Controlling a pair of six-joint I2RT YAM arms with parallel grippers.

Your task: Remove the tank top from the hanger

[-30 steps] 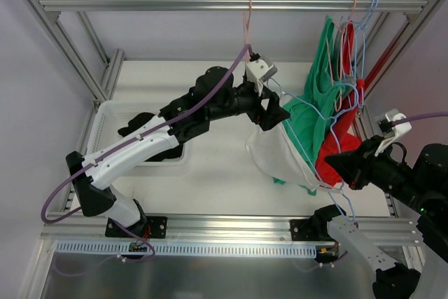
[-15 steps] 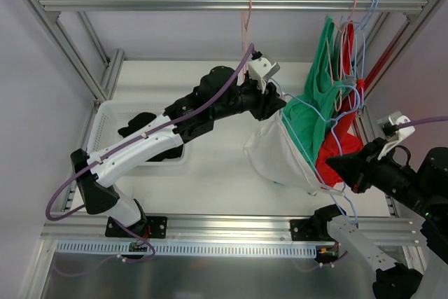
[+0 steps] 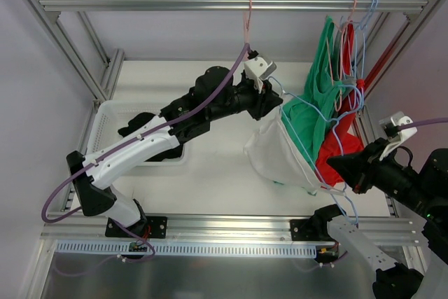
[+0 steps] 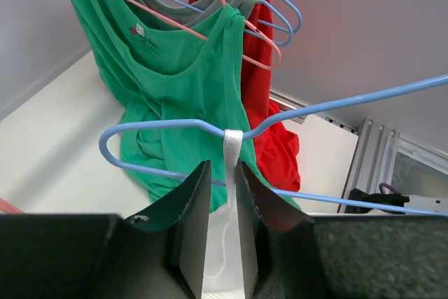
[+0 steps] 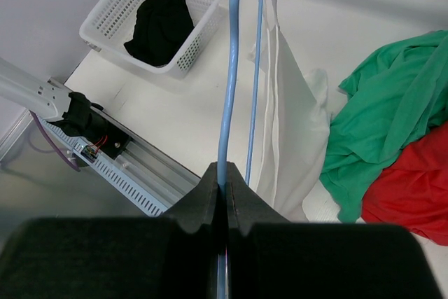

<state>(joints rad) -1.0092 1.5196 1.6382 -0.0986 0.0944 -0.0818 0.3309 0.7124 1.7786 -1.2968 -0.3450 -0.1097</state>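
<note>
Your left arm [image 3: 154, 138] stretches long and diagonal, rising from its base at the near-left corner up toward the middle, elbow lifted and wrist levelled out to the right. The left pincer [image 4: 218, 222] sits at the end of that reach with its two dark fingers [image 4: 190, 229] close together and nearly parallel, not closed on a thin white strap [image 4: 231, 146] running between them. Over on the right, your right arm [image 3: 399, 180] comes in low from the near-right corner, wrist pointing left. The right pincer [image 5: 225, 197] has its fingers pressed tight together, clamped on the blue hanger wire [image 5: 229, 82].
</note>
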